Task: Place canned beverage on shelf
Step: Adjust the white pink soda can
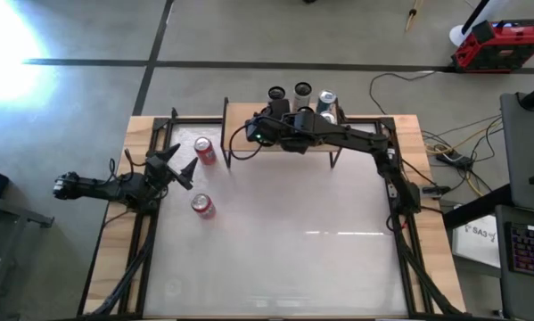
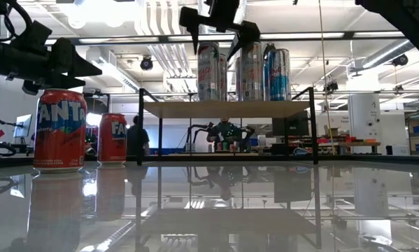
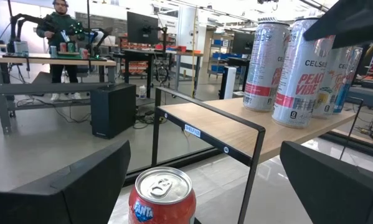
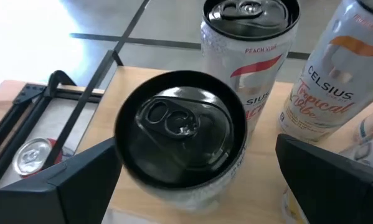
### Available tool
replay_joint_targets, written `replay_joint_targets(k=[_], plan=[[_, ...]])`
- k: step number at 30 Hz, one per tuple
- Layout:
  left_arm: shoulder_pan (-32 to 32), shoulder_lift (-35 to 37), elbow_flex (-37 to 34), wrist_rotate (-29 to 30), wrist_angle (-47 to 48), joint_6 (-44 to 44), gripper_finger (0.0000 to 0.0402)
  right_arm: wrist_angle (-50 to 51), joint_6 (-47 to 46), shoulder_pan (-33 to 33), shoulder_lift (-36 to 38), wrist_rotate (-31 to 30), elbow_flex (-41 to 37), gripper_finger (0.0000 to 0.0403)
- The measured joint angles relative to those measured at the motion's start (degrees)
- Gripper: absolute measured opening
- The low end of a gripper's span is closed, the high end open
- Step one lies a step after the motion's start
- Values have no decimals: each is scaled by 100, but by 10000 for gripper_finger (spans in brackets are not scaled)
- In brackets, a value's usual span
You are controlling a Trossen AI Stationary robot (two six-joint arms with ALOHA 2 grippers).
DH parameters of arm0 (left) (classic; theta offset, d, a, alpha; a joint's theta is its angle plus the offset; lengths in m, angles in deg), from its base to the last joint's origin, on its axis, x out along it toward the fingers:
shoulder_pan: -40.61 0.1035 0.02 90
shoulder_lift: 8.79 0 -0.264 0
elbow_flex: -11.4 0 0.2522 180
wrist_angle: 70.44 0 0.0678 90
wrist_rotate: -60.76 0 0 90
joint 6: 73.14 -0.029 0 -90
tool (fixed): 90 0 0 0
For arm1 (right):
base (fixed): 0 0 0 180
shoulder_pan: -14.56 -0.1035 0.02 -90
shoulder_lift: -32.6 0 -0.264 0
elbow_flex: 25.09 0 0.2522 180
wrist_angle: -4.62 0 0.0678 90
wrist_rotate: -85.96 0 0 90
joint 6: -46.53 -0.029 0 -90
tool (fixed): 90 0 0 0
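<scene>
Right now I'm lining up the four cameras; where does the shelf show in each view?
High view: the shelf sits at the table's far edge, partly under the right arm.
Low view: centre, tan top on black legs.
Left wrist view: right of centre.
Right wrist view: tan top beneath the cans.
Shared landmark: the tall cans standing on it.

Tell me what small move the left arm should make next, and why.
Probably ease the open left gripper forward around the nearer red soda can. That can stands upright on the table just beyond its fingers and is not yet gripped, while the open right gripper hangs over a tall can already on the shelf.
</scene>
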Motion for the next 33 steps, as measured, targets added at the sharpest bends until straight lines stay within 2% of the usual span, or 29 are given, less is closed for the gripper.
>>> replay_joint_targets(k=[25, 29, 33], plan=[[1, -15, 0, 0, 1, 1, 398, -165, -155, 50, -276, -289, 0, 399], [-2, -15, -1, -1, 1, -2, 398, -209, -166, 50, -286, -294, 0, 372], [-1, -15, 0, 0, 1, 0, 398, -225, -161, 50, -286, -295, 0, 318]])
